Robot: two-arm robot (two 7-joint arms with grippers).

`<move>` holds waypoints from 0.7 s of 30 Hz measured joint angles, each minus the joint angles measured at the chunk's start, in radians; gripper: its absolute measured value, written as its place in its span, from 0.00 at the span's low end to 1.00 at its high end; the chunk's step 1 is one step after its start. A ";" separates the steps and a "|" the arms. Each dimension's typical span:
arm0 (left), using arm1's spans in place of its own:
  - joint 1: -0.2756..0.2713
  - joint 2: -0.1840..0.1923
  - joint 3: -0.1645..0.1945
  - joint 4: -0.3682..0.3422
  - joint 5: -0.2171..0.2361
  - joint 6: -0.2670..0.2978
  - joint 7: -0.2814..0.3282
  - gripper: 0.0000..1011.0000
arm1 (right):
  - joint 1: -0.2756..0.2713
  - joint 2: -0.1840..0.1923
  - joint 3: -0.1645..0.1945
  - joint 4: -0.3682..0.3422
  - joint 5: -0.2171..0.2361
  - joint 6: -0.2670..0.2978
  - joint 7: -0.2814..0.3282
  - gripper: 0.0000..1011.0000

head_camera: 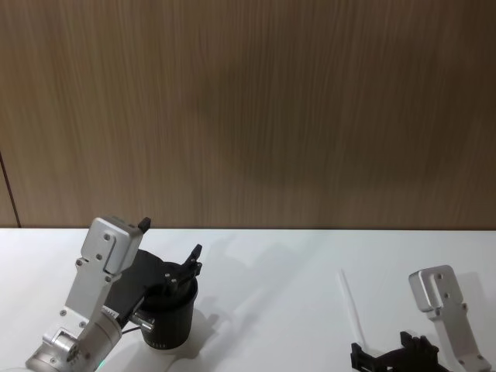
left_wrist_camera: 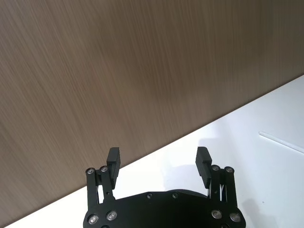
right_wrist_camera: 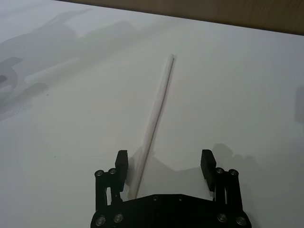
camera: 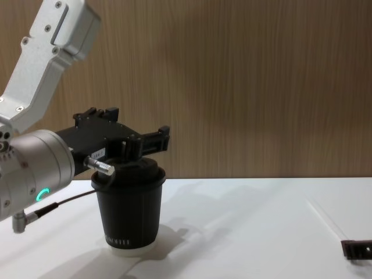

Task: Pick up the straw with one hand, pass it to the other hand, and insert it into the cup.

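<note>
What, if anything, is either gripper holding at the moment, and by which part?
Nothing is held. The right gripper is open around the straw, which lies flat on the table; the left gripper hovers open above the cup.

Before me lies a white table (head_camera: pixel 279 271), smooth and matte; soft grey shadows (right_wrist_camera: pixel 42 52) fall across its surface; behind its far edge rises a brown wood-grain wall (head_camera: pixel 248 108), its fine grain running vertically; a dark seam (head_camera: pixel 8 190) cuts down that wall at my far left.
</note>
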 joint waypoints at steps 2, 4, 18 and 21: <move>0.000 0.000 0.000 0.000 0.000 0.000 0.000 0.99 | 0.001 -0.001 0.000 0.000 -0.001 0.002 0.002 0.93; 0.000 0.000 0.000 0.000 0.000 0.000 0.000 0.99 | 0.002 -0.003 0.000 0.001 -0.003 0.005 0.004 0.88; 0.000 0.000 0.000 0.000 0.000 0.000 0.000 0.99 | 0.005 -0.010 -0.002 -0.003 -0.009 0.023 0.016 0.45; 0.000 0.000 0.000 0.000 0.000 0.000 0.000 0.99 | 0.004 -0.012 -0.002 -0.005 -0.010 0.027 0.019 0.37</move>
